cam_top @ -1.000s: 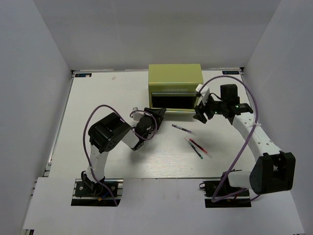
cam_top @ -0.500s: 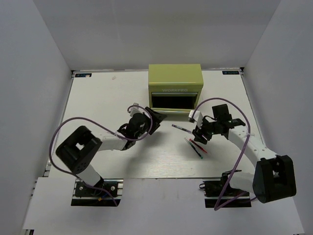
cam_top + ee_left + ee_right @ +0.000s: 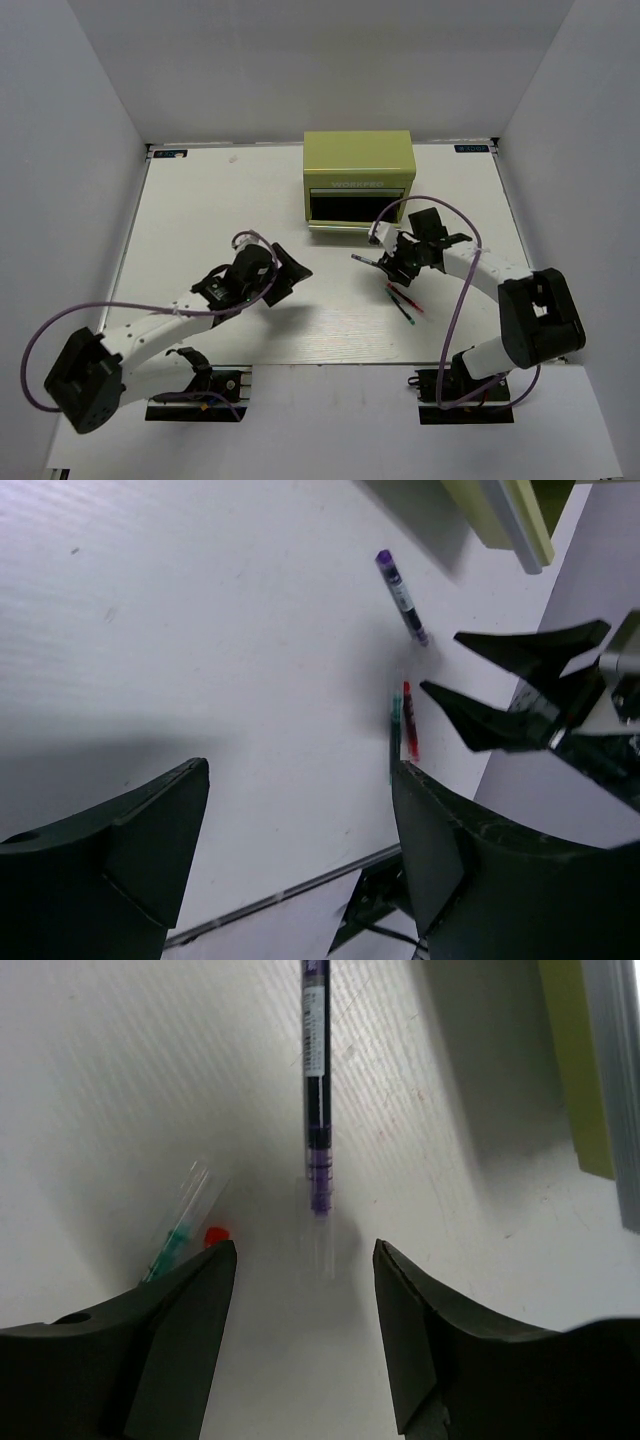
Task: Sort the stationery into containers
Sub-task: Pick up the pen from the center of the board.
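Nearest, right of centre: red pen [image 3: 408, 299] & green-ended pen [image 3: 402, 310] w/ a clear cap, flat on the white surface [image 3: 200, 220], side by side, nearly parallel, almost touching.

L claw [image 3: 293, 268] is left of centre, low over bare surface, well apart from all pens. Its wrist cam shows the fingers [image 3: 140, 830] spread wide w/ nothing btwn them.

R claw [image 3: 393, 263] is just beyond the pen pair, by the near end of the dark pen [image 3: 362, 259]. On the R wrist cam the fingers [image 3: 170, 1330] are spread and pinch nothing. The dark pen, w/ a purple band, lies flat just ahead of the gap, its clear tip pointing in btwn the fingertips. The green-ended pen & the red pen's tip show beside the left-hand finger in that view. Can't tell if the fingertips touch the surface.

The dark pen lies angled, apart from the other two, btwn them & the chest.

Farthest: olive-green tool chest [image 3: 358, 160] at the back, centre-right, WORKPRO on the front, dark opening below the lettering. All 3 pens are out on the surface, none in the chest.
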Tool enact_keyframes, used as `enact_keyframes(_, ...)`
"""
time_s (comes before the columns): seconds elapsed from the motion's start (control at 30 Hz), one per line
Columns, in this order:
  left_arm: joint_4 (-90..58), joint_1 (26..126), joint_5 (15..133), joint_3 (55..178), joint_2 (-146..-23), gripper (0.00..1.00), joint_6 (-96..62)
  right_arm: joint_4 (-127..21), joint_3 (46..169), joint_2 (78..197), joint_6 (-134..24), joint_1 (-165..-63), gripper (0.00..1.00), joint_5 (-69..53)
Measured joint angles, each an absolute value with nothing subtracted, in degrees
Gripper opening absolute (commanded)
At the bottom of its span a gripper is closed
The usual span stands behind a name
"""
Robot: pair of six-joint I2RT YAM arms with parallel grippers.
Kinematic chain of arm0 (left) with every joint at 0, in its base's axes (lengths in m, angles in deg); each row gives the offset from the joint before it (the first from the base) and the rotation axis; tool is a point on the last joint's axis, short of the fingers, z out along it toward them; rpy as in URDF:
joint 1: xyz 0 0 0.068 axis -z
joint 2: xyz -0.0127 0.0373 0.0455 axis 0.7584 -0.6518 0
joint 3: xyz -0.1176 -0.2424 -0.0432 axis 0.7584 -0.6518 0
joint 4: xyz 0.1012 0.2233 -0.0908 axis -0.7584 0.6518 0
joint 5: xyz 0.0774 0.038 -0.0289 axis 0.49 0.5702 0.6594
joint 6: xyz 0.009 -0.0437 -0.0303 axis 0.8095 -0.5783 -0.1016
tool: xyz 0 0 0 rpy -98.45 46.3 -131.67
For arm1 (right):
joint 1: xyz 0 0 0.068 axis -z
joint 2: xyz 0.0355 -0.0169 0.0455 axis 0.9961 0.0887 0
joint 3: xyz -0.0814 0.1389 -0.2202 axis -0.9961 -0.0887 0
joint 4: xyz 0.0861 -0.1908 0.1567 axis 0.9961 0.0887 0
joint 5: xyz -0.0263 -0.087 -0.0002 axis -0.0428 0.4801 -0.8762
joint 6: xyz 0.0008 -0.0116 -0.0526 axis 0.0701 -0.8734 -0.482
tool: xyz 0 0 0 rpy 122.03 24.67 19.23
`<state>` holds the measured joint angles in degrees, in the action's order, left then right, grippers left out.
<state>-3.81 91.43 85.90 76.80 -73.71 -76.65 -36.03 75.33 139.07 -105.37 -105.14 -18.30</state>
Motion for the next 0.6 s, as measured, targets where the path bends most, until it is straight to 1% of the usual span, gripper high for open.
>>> enact_keyframes(0.1, -0.6, 91.4, 86.3, 73.5, -66.4, 0.83, -77.8, -37.2, 77.0, 141.8, -104.2, -106.0, 0.62, -16.6)
enact_keyframes(0.17, 1.4, 91.4, 86.9, 71.4, -61.5, 0.90, -78.9, -37.6, 78.3, 143.6, -103.8, -106.4, 0.58, -15.7)
enact_keyframes(0.2, 2.5, 91.4, 87.1, 70.6, -59.4, 0.98, -79.4, -37.7, 78.8, 144.4, -103.6, -106.4, 0.56, -15.5)
enact_keyframes(0.23, 3.1, 91.4, 87.4, 70.0, -57.5, 1.00, -80.0, -37.8, 79.3, 145.1, -103.4, -106.5, 0.53, -15.3)
enact_keyframes(0.3, 3.8, 91.4, 87.6, 69.0, -54.8, 1.00, -81.2, -37.9, 79.8, 146.0, -103.2, -106.8, 0.51, -15.2)
enact_keyframes(0.37, 3.4, 91.4, 87.4, 67.7, -53.3, 1.00, -82.1, -37.8, 79.9, 146.7, -103.4, -106.9, 0.47, -15.2)
enact_keyframes(0.53, -2.3, 91.4, 84.1, 59.8, -52.9, 1.00, -85.3, -37.5, 80.2, 148.0, -104.0, -107.1, 0.41, -15.4)
enact_keyframes(0.57, -3.5, 91.4, 83.2, 58.1, -52.9, 1.00, -85.8, -37.4, 80.2, 148.0, -104.1, -107.1, 0.39, -15.5)
enact_keyframes(0.6, -4.5, 91.4, 82.6, 56.7, -53.0, 1.00, -86.5, -37.4, 80.2, 148.0, -104.1, -107.1, 0.34, -15.6)
